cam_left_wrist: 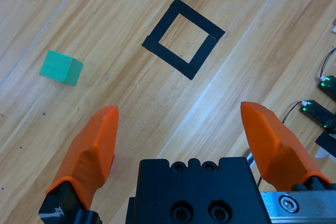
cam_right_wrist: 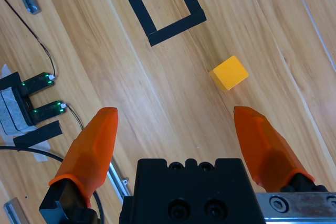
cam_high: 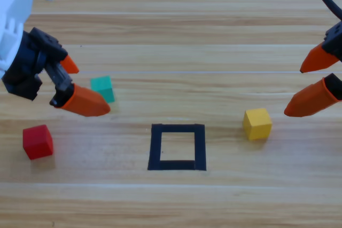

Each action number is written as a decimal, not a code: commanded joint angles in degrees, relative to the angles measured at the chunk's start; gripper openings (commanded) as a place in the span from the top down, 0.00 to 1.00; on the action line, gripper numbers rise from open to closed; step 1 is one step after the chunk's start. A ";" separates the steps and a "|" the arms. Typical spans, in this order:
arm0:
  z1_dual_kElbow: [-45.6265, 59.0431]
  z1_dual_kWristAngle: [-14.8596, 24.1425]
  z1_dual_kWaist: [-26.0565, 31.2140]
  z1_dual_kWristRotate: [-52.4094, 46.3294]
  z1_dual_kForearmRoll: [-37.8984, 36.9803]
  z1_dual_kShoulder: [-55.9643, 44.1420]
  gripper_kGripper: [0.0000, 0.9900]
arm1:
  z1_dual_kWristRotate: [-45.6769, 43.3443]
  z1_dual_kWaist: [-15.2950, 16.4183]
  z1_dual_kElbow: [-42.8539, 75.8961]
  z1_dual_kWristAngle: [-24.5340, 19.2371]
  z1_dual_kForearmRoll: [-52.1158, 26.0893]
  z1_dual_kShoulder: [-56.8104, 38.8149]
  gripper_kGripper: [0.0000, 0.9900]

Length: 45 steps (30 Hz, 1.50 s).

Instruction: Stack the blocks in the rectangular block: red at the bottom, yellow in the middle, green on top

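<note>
Wooden table (cam_high: 176, 41) bare except for task items and electronics, cables and metal parts at its edge, nothing stacked yet

Black tape square (cam_high: 177, 147) at centre front, hollow, unfilled

My left gripper (cam_high: 75, 86) hovers at left, jaws spread wide, empty; green (cam_high: 102, 88) just beside its tip, red (cam_high: 37, 141) nearer front-left corner

My right gripper (cam_high: 309, 86) waits at right edge, wide open, empty; yellow (cam_high: 257, 123) near it

Judged step: first pick. Red goes in first, so left gripper must move over red, not green, then descend and close
</note>
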 commanded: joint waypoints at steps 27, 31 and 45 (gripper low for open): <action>3.49 3.57 -0.16 -9.42 -2.44 -1.13 0.02 | 25.84 0.72 -12.56 -19.96 -1.30 22.54 0.02; -2.75 10.78 0.11 -19.70 2.31 2.74 0.03 | 28.48 0.72 -19.77 -19.70 3.53 31.33 0.02; -8.20 16.93 9.60 -45.19 17.25 6.08 0.01 | 36.04 0.72 -26.27 -16.36 14.34 39.33 0.02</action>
